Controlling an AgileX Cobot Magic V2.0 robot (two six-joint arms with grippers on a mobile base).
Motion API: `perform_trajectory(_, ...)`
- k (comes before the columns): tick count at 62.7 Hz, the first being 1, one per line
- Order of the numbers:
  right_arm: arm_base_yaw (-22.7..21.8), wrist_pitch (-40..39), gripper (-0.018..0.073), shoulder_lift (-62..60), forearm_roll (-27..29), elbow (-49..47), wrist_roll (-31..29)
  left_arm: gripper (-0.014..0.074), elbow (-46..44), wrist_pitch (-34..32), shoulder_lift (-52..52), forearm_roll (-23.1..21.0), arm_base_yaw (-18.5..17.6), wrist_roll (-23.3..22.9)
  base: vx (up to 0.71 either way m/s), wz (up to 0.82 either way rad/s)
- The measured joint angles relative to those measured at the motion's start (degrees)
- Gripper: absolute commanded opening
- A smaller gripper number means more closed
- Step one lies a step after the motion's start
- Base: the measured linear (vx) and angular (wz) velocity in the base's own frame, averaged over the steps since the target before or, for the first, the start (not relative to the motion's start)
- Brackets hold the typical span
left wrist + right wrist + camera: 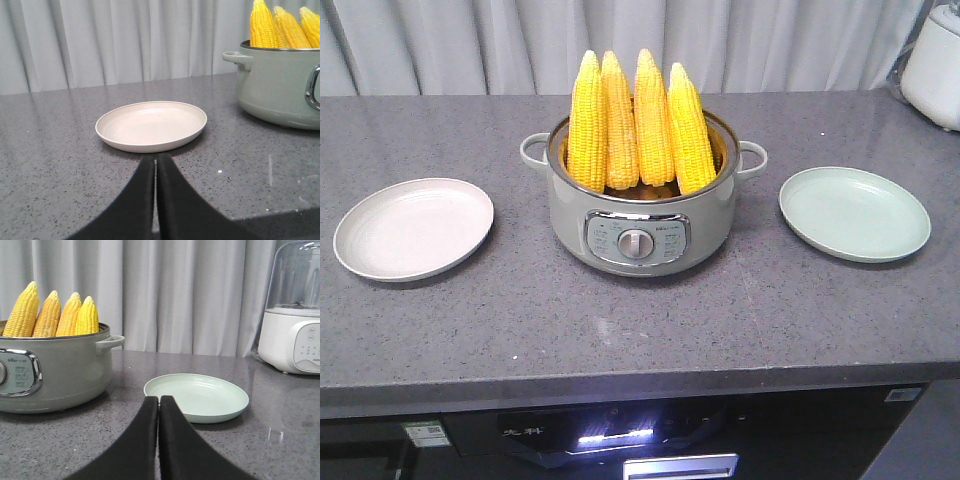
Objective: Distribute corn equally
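Four cobs (638, 120) stand tips-up in the pot (640, 215), easy to pinch from above. The left gripper (155, 161), jaws together and empty, faces the white plate (150, 125) straight ahead, with the pot ahead-right. The right gripper (159, 401), jaws likewise together, faces the green plate (196, 397), with the pot ahead-left. Likely one plate per arm.

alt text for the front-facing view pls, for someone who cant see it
Four yellow corn cobs stand upright, tips up, in a pale green electric pot at the middle of a grey speckled counter. An empty cream plate lies at picture left of the pot, an empty pale green plate at picture right.
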Motion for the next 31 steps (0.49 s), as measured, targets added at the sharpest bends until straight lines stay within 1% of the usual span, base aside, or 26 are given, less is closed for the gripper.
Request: perform_trajectory(31,0.0,0.0,-0.0004,0.0,0.0,0.0,0.0,-0.0007,0.0,0.0,0.0,0.0,0.0,0.0,0.04,-0.01)
